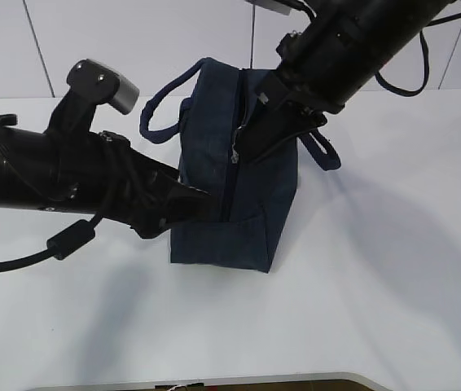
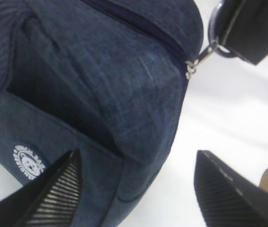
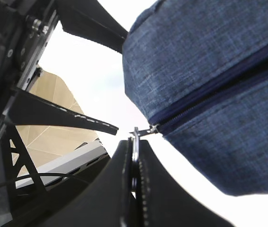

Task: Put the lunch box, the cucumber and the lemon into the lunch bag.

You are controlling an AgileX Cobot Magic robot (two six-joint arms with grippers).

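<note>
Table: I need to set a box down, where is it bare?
The table is bare right of the bag and along the front edge. Crowded at the bag: left arm against its side, right claw shut on the zipper ring.

1 lunch bag (image 1: 239,179) w/ 2 handles (image 1: 159,110), 1 zipper pull (image 3: 143,132); 2 grippers, 1 table (image 1: 377,269)

The left arm reaches in from the frame's left, its tool (image 2: 134,189) spread wide; the right arm slants down from upper right, its tool (image 3: 135,156) pinched shut.
</note>
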